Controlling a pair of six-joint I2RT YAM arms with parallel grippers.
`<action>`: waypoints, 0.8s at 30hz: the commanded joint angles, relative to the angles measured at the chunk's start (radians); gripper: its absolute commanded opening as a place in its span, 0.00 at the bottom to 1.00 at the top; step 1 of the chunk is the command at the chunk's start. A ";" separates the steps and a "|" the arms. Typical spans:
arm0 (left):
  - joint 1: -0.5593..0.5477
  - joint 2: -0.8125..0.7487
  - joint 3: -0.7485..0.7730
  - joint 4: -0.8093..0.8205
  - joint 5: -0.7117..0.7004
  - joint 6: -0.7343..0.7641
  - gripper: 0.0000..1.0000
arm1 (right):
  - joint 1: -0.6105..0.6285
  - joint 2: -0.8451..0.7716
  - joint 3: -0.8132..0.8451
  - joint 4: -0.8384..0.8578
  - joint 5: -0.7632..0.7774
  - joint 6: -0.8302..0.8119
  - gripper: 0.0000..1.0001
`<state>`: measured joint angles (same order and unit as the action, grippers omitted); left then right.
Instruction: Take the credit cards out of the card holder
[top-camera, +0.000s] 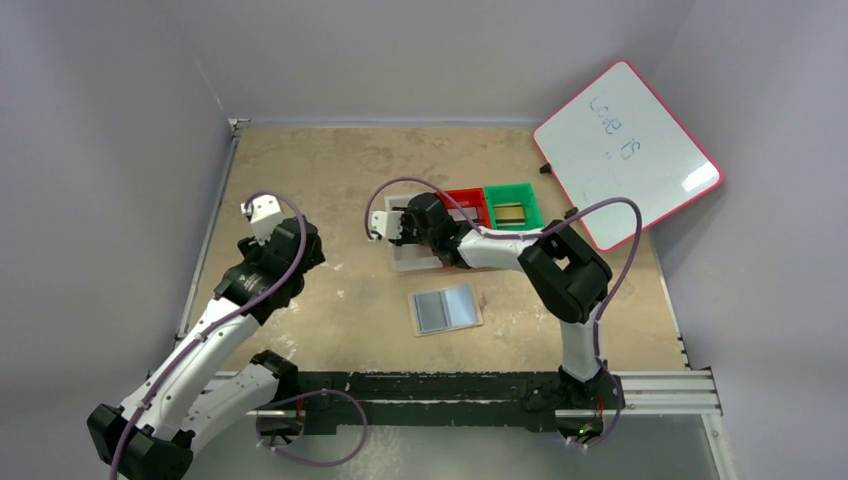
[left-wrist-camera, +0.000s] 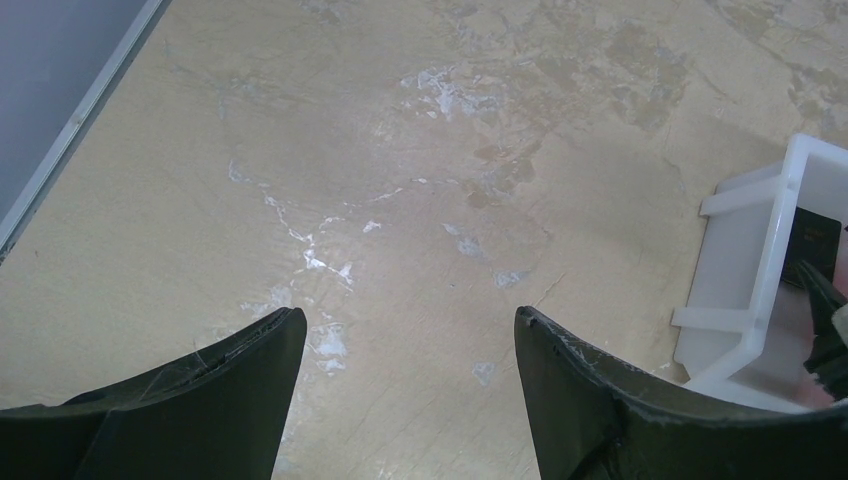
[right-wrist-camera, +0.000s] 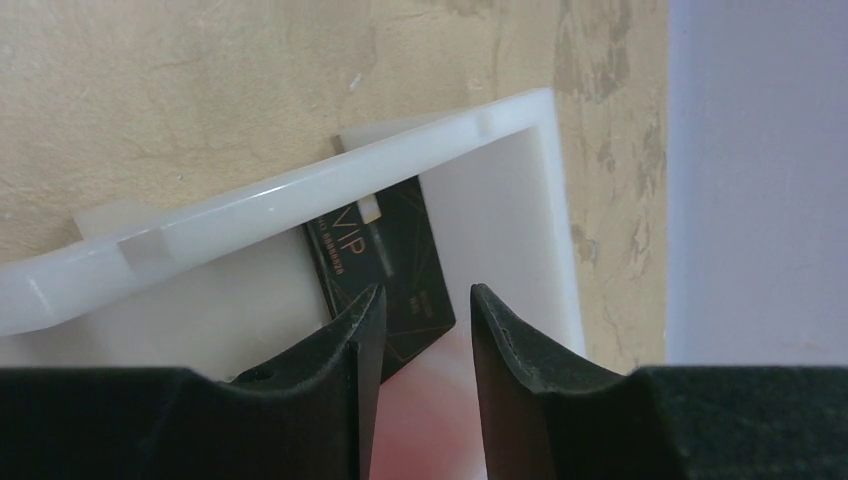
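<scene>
The card holder (top-camera: 447, 308) lies open on the table, grey-blue lining up, in front of the bins. A black credit card (right-wrist-camera: 385, 258) lies inside the clear-white bin (right-wrist-camera: 300, 200) against its wall. My right gripper (right-wrist-camera: 425, 300) is open just above that card, with nothing between its fingers; in the top view it (top-camera: 392, 226) hovers over the white bin (top-camera: 405, 262). A dull gold card (top-camera: 510, 212) lies in the green bin (top-camera: 514, 192). My left gripper (left-wrist-camera: 410, 325) is open and empty over bare table, left of the white bin (left-wrist-camera: 750, 270); the top view shows it (top-camera: 262, 213) at the left.
A red bin (top-camera: 466, 196) stands between the white and green bins. A pink-framed whiteboard (top-camera: 628, 152) leans at the back right. The wall is close beyond the table's left edge (left-wrist-camera: 70, 140). The metal rail (top-camera: 660, 385) runs along the near edge.
</scene>
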<state>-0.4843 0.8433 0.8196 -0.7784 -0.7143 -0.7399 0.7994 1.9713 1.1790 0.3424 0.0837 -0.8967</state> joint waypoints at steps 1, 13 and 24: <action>0.006 0.003 0.007 0.025 -0.001 0.007 0.76 | -0.003 -0.091 0.029 0.064 -0.042 0.066 0.40; 0.006 0.008 0.007 0.022 -0.007 0.005 0.76 | -0.008 -0.479 -0.139 0.014 0.120 0.921 0.53; 0.006 0.024 0.009 0.022 -0.003 0.007 0.75 | 0.147 -0.552 -0.381 -0.336 0.149 1.579 0.63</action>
<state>-0.4843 0.8669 0.8196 -0.7753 -0.7105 -0.7399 0.8326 1.4162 0.8570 0.1341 0.1417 0.3794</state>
